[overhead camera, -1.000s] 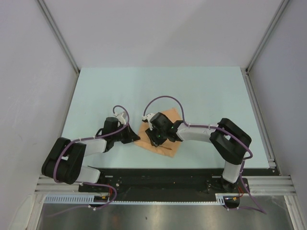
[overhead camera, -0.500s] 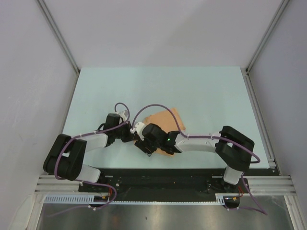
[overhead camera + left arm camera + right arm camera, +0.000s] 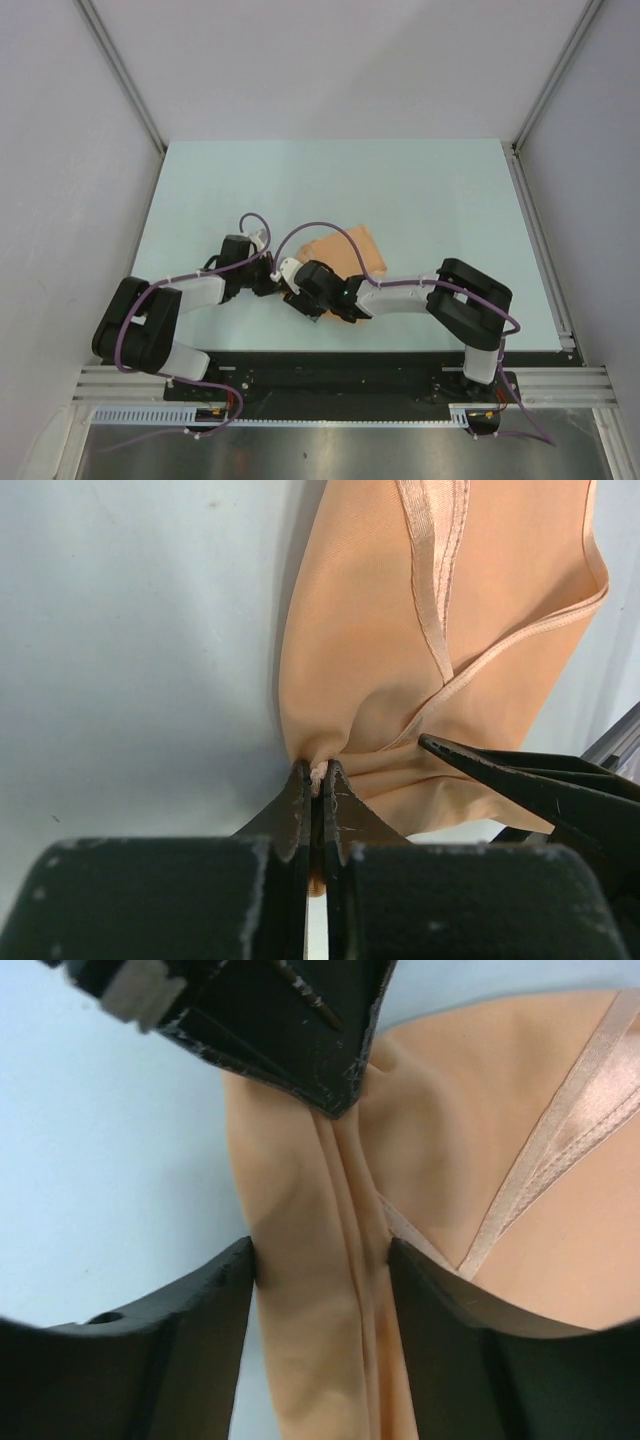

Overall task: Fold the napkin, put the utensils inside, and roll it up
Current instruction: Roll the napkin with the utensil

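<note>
The peach-orange napkin [image 3: 352, 250] lies folded near the table's front middle, its hemmed edges showing in the left wrist view [image 3: 400, 630]. My left gripper [image 3: 318, 772] is shut on the napkin's near-left corner; it also shows in the top view [image 3: 279, 283]. My right gripper [image 3: 320, 1250] is open, its fingers [image 3: 200, 1310] on either side of a loose bunched fold of the napkin [image 3: 310, 1290], just beside the left gripper [image 3: 300, 1030]. In the top view the right gripper [image 3: 303, 301] covers the napkin's left end. The orange-red utensil is hidden.
The pale blue table [image 3: 420, 190] stretches behind and to both sides of the napkin. White walls with metal rails [image 3: 125, 80] enclose it. The right arm's purple cable [image 3: 300, 235] arcs over the napkin. The black base rail [image 3: 330, 365] runs along the near edge.
My right gripper has turned somewhat at the napkin's left end, beside my left gripper. The napkin's near-left part has bunched up. The utensil seen earlier no longer shows.
</note>
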